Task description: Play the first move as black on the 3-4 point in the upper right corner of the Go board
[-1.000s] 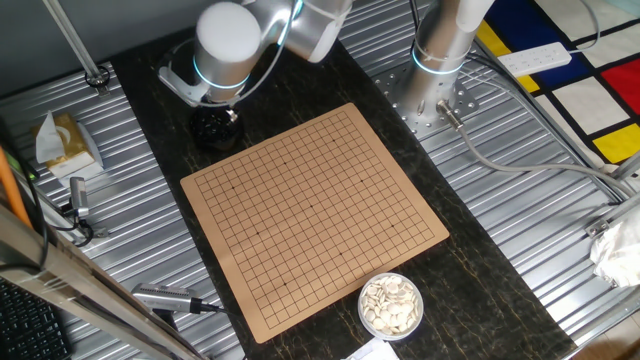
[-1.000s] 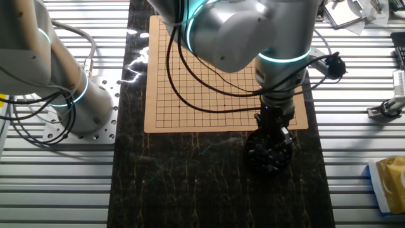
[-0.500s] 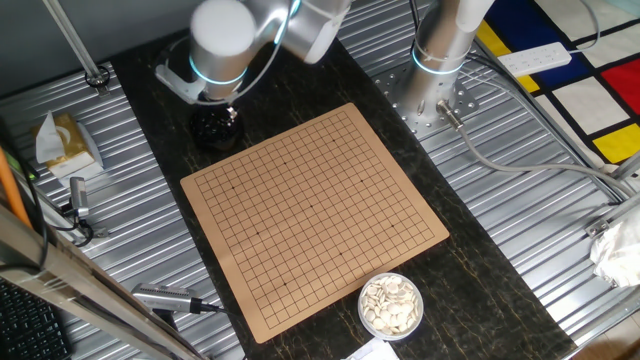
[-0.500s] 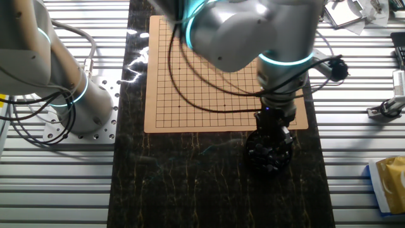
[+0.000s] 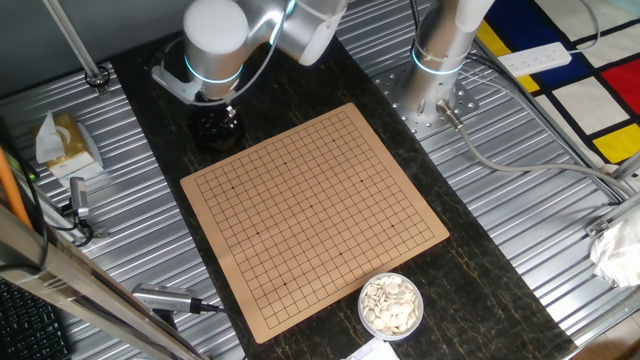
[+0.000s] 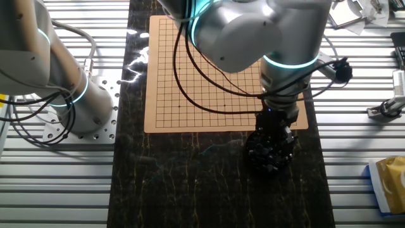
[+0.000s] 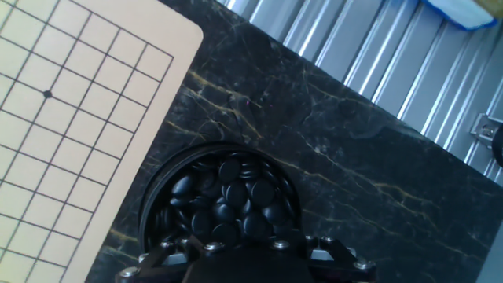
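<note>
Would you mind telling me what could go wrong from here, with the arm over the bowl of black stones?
1. The black stones lie heaped and overlapping in their bowl, so the tool might lift two or none.
2. The bowl sits close to the Go board corner; a sideways nudge could shift the board.
3. The board is bare and the crossing unmarked, so miscounting lines is easy.

The arm (image 5: 260, 20) reaches across from its base, its round white wrist joint (image 5: 215, 35) glowing with a cyan ring, and points down at a slant. In the other fixed view the bulky grey wrist housing (image 6: 253, 31) fills the top of the picture, with the dark hand (image 6: 273, 133) hanging below it. In the hand view only the hand's black base shows along the bottom edge; the fingers are hidden.
</note>
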`<action>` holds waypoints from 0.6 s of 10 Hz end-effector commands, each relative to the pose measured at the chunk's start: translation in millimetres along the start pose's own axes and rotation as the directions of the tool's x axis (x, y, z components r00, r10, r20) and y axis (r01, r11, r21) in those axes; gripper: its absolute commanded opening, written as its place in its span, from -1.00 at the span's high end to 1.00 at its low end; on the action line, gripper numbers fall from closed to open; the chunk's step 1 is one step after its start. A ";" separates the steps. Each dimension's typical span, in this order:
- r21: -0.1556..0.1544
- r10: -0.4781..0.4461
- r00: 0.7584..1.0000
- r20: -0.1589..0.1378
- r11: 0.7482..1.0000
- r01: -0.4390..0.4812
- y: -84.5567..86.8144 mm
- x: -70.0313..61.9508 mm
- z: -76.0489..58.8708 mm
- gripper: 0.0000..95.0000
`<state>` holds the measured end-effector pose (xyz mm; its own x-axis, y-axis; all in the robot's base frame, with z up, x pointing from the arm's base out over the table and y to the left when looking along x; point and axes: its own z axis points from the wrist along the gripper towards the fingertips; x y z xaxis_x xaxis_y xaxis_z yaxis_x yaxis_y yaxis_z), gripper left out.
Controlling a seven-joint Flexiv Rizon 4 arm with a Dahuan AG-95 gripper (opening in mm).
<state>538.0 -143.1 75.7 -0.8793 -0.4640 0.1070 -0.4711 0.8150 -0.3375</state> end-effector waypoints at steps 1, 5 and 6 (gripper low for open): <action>0.009 -0.001 1.000 0.000 1.000 0.001 -0.9 -1.0 2.4 -0.20; 0.031 0.016 1.000 -0.009 0.999 -0.016 -0.9 -0.9 5.4 0.20; 0.031 0.020 1.000 -0.008 0.999 -0.019 -0.9 -0.9 5.7 0.20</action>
<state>539.1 -145.8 71.0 -0.8910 -0.4410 0.1077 -0.4477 0.8145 -0.3689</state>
